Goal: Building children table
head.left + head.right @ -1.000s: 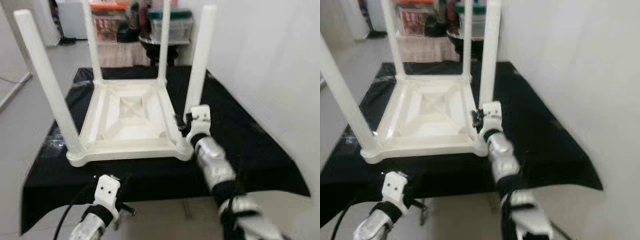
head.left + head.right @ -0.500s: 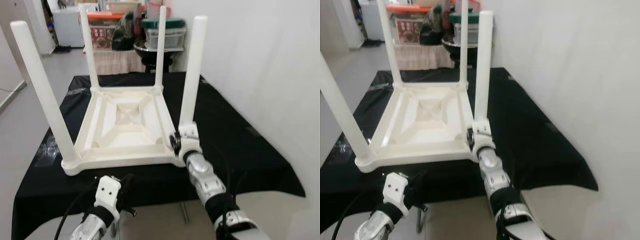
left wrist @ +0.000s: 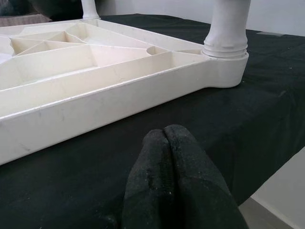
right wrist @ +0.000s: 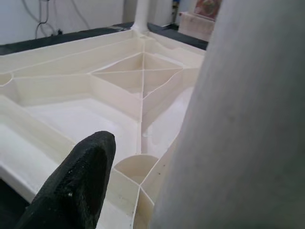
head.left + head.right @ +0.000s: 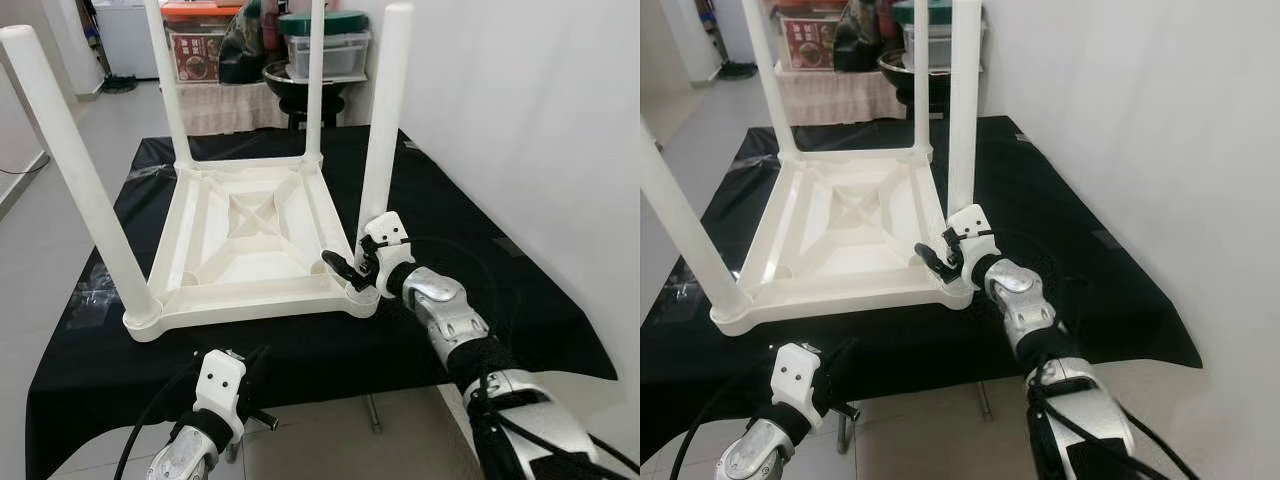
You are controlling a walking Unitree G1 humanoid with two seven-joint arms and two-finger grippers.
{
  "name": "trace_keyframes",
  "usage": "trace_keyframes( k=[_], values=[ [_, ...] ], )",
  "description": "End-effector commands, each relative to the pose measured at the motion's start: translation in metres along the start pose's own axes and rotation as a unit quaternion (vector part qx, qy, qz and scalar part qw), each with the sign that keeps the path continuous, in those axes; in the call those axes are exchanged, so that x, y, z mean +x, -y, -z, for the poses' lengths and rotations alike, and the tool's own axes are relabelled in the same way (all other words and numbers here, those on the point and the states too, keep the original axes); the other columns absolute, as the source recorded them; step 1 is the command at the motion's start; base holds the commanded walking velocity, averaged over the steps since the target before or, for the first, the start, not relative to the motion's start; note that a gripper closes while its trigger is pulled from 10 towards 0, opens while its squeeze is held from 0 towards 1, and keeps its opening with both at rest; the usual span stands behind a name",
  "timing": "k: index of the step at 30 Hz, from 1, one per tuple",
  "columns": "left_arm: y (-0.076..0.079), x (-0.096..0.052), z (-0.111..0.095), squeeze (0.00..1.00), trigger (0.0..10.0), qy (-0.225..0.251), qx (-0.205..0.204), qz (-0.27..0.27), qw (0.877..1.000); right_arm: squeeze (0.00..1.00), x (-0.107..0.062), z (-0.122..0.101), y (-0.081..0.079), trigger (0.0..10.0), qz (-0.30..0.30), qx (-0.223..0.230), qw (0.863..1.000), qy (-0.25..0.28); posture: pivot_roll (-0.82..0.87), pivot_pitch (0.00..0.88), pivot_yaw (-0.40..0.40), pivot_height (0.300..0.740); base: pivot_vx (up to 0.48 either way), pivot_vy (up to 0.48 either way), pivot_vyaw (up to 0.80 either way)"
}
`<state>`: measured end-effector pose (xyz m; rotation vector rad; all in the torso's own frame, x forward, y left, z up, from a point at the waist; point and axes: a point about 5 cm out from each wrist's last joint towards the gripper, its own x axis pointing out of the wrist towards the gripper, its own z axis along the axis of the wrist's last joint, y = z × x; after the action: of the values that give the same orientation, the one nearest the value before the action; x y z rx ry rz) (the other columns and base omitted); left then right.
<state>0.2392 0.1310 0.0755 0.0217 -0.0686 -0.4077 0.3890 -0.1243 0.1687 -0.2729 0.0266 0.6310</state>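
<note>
**Seating the near-right leg squarely**

The white children's table [image 5: 250, 240] lies upside down in the middle of the frame, on the black cloth [image 5: 480, 290] that covers the work surface. All four legs stand up out of its corner sockets. My right gripper [image 5: 352, 270] is at the lower right corner of the table, at the base of the near-right leg [image 5: 383, 120]. One black finger [image 4: 78, 186] reaches over the ribbed underside next to the corner socket, and the leg rises just beside it. My fingers are spread apart with nothing pinched between them, so I am bracing the leg at most, not clamping it.

My left gripper [image 3: 176, 181] hangs low at the bottom left of the frame, in front of the table's near edge. Its fingers are pressed together and hold nothing.

I judge this step to be seating or checking that near-right leg. To do it well, I should close around the leg low down, close to its collar, and push straight down along its length rather than sideways. The leg is tall, so a sideways push could tip it or slide the table on the cloth. My left gripper could steady the near rim [image 5: 250, 310]. I cannot tell from here whether the leg is fully seated.
</note>
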Motion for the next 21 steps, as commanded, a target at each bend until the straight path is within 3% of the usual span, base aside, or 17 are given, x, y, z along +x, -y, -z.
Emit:
trace_keyframes(
  k=[1, 2, 11, 16, 17, 20, 21],
  values=[
    [0.001, 0.000, 0.002, 0.00, 10.0, -0.005, 0.001, 0.001, 1.000, 0.00, 0.003, -0.005, -0.002, 6.7, -0.016, -0.008, 1.000, 0.004, 0.10, 0.028, -0.052, 0.740, 0.000, 0.000, 0.00],
    [0.002, 0.001, 0.002, 0.00, 10.0, -0.005, 0.001, 0.001, 1.000, 0.00, 0.003, -0.007, 0.001, 0.0, -0.020, -0.003, 1.000, 0.007, 0.10, 0.026, -0.053, 0.740, 0.000, 0.000, 0.00],
    [0.001, 0.001, 0.002, 0.00, 10.0, -0.005, 0.000, 0.000, 1.000, 0.00, 0.002, -0.009, 0.005, 0.0, -0.036, 0.013, 0.999, 0.014, 0.10, 0.023, -0.051, 0.740, 0.000, 0.000, 0.00],
    [0.001, 0.000, 0.003, 0.00, 10.0, -0.006, 0.000, 0.001, 1.000, 0.00, -0.002, 0.000, 0.005, 0.0, -0.027, 0.028, 0.999, 0.015, 0.09, 0.021, -0.045, 0.740, 0.000, 0.000, 0.00],
    [0.000, -0.001, 0.003, 0.00, 10.0, -0.007, -0.001, 0.002, 1.000, 0.00, -0.005, 0.009, 0.003, 0.0, 0.000, 0.061, 0.998, 0.017, 0.09, 0.020, -0.045, 0.740, 0.000, 0.000, 0.00],
    [0.000, -0.001, 0.003, 0.00, 10.0, -0.007, -0.001, 0.002, 1.000, 0.00, -0.006, 0.014, 0.002, 0.0, 0.015, 0.077, 0.997, 0.016, 0.09, 0.020, -0.045, 0.740, 0.000, 0.000, 0.00],
    [0.000, -0.002, 0.003, 0.00, 10.0, -0.007, -0.001, 0.002, 1.000, 0.00, -0.006, 0.026, -0.002, 0.0, 0.094, 0.097, 0.991, -0.002, 0.08, 0.022, -0.044, 0.740, 0.000, 0.000, 0.00]
  ],
)
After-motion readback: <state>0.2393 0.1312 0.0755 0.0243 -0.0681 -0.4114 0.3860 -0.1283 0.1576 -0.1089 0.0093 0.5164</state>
